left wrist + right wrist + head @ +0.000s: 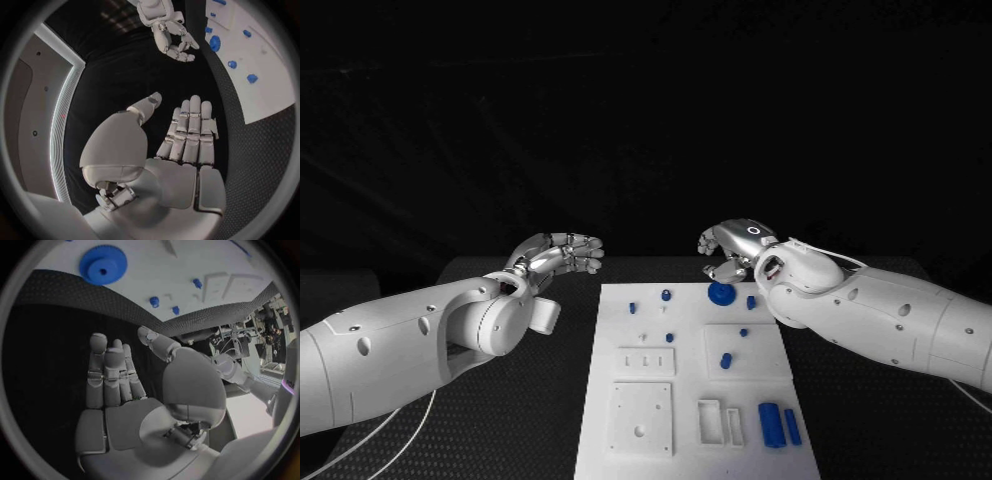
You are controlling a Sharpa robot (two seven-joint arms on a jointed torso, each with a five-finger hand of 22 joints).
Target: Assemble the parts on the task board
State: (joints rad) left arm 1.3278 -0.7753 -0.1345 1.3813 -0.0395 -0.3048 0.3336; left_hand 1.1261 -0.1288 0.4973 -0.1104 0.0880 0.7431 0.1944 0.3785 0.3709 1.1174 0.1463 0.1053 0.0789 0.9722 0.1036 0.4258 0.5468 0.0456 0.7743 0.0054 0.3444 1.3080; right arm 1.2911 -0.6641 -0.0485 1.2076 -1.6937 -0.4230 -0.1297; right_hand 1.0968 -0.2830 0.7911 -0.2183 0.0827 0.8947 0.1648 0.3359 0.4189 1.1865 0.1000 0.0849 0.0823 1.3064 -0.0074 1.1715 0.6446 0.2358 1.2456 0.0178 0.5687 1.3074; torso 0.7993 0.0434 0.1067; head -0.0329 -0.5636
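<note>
Blue plastic parts lie scattered over the white board (697, 390) at the middle of the table (516, 430). A gear (720, 293) sits at the board's twelve o'clock end, small pegs (666, 296) lie near it, and two long cylinders (772, 424) rest side by side at about five o'clock. The right hand (733, 248) is down at table level just beyond the gear, holding nothing; its wrist view shows the fingers straight and slightly apart. The left hand (563, 252) hangs off the board at ten o'clock, also empty, fingers extended and lying close to one another. Risk from here, as I judge it: the right hand could close on the gear off-centre and nudge it sideways into the pegs instead of lifting it.
</note>
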